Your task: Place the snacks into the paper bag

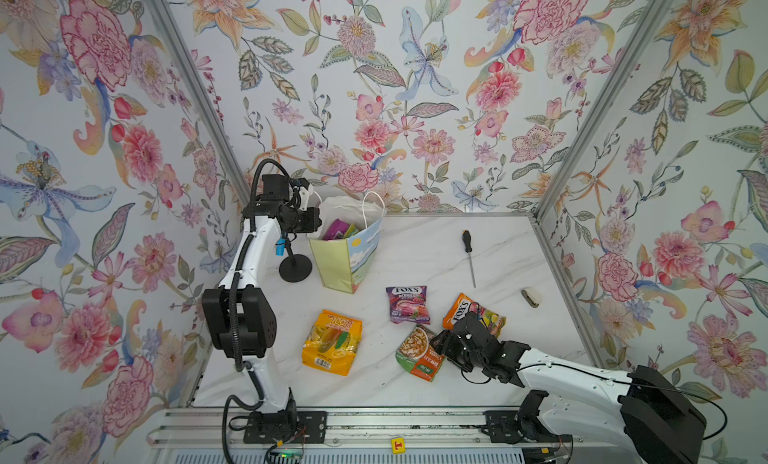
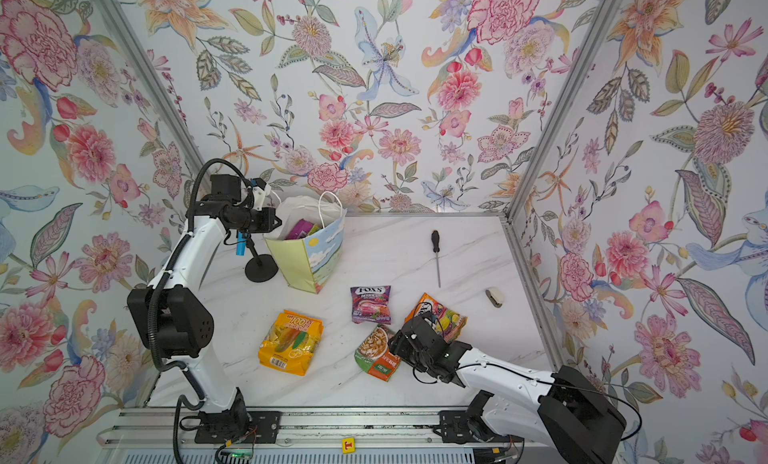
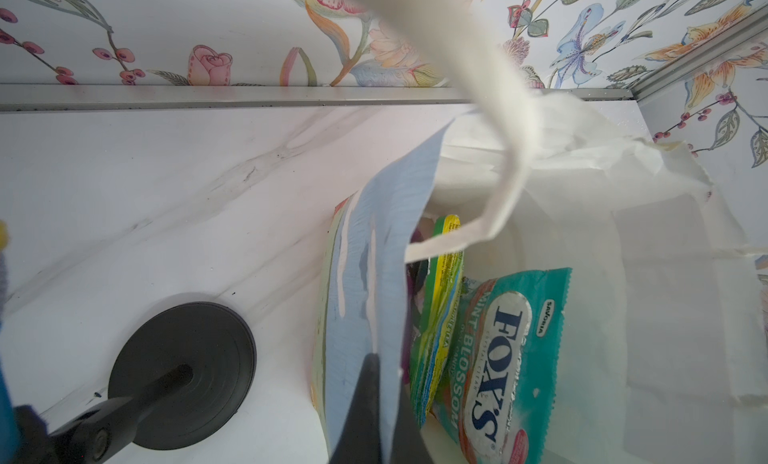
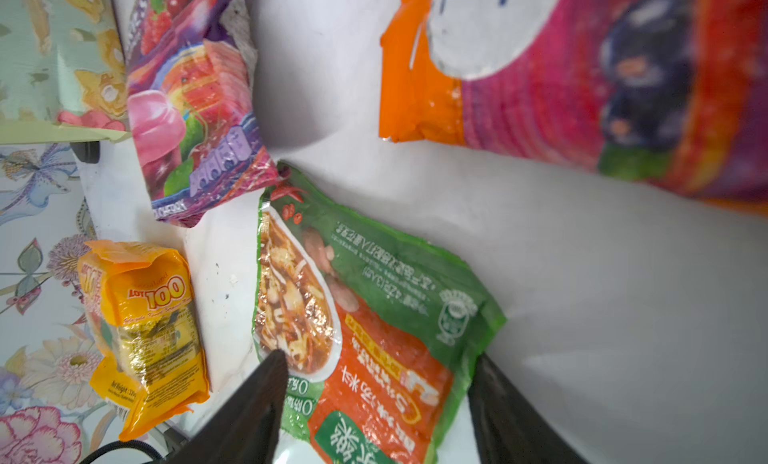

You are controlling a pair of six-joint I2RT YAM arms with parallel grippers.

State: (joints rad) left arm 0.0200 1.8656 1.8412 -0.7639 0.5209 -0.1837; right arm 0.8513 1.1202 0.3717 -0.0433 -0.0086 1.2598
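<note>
Straddling green-orange packet [image 4: 382,274], right gripper [image 4: 380,356] jaws apart; left gripper [image 3: 372,383] clamped on paper bag [image 1: 334,262] wall

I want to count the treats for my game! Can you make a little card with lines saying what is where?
In the paper bag: teal FOX'S packet, green packet, magenta packet
On the table: yellow "100" packet, purple FOX'S packet, orange FOX'S packet, green-orange packet
left gripper: shut on the bag's wall
right gripper: jaws apart, straddling the green-orange packet
Not snacks: screwdriver, microphone stand
</note>
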